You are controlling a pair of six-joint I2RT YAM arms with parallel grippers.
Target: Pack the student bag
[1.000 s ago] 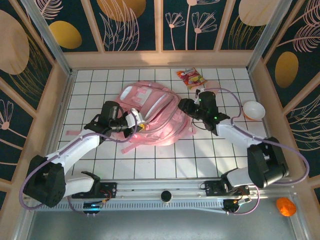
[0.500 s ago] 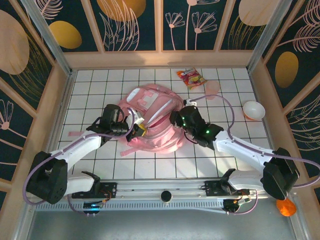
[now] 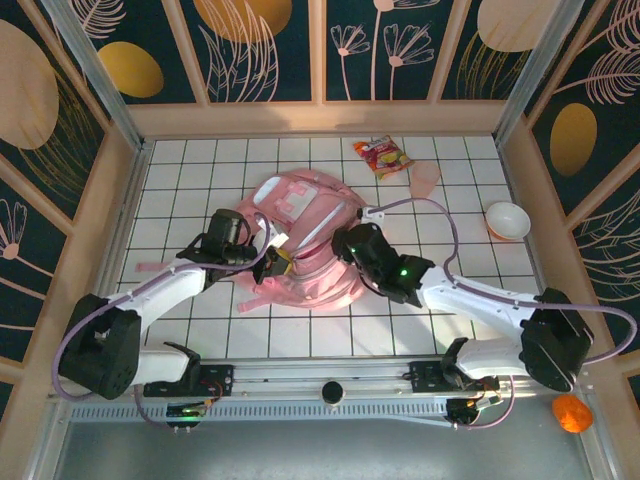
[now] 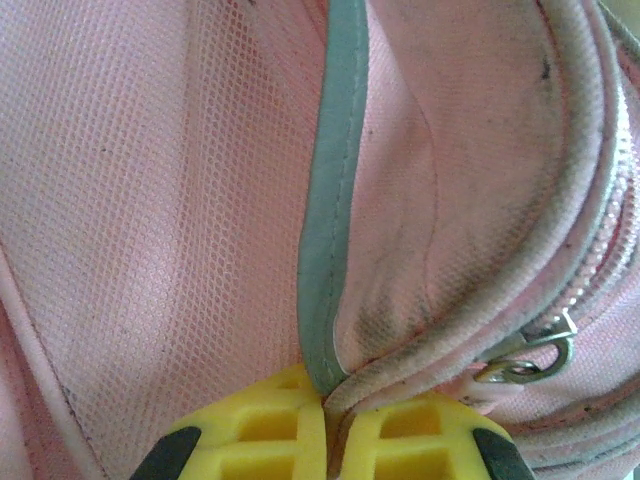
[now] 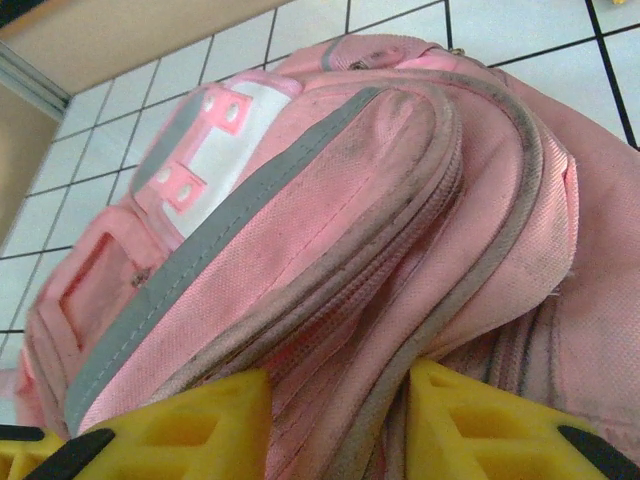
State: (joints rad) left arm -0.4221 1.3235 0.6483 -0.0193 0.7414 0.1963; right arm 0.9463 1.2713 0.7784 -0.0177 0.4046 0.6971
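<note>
The student bag (image 3: pixel 300 235) lies mid-counter (image 3: pixel 180 170). The left hand (image 4: pixel 328 395), at its 8 o'clock, is clamped tight on the grey-trimmed rim (image 4: pixel 325 200). The right hand (image 5: pixel 340 400), at 3 o'clock, straddles a padded fold (image 5: pixel 400 250) half-open, its grip uncertain; spreading the bag well calls for steady, opposed pulls.

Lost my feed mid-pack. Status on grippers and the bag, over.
Copy: left gripper shut on student bag edge. The right gripper astride a bag fold, grip unconfirmed. The snack packet and bowl lie apart from it.
</note>
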